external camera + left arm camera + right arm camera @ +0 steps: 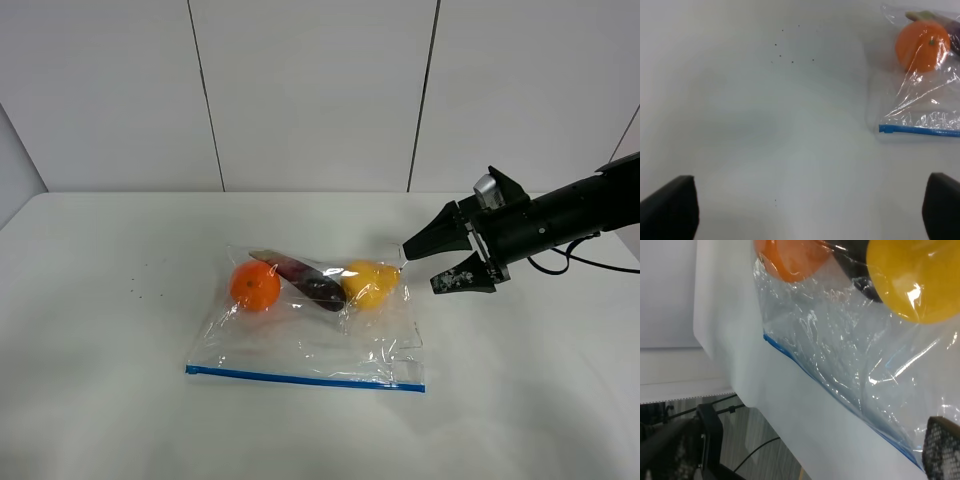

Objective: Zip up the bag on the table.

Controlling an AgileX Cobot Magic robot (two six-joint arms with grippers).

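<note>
Exterior high view: we see the right hand [437, 264] reaching in from the right side, its two dark fingers spread wide apart and holding nothing.
Right hand position: we place its fingertips just beside the far right corner of the bag [310, 335], close to the plastic; we cannot tell whether they touch it.
Left hand: we see only its two dark fingertips [671, 210] at the edges of the left wrist view, set far apart, with bare table [765, 130] between them and nothing held.
Bag: we find it lying flat near the middle of the table, clear and crinkled, its blue zipper strip [300, 378] along the near edge.
Contents: we count an orange [255, 285], a dark purple eggplant [310, 280] and a yellow pear [370, 283] in a row toward the bag's far edge, the pear nearest the right hand.
Table marks: we notice a few tiny dark specks [145, 283] to the left of the bag.
</note>
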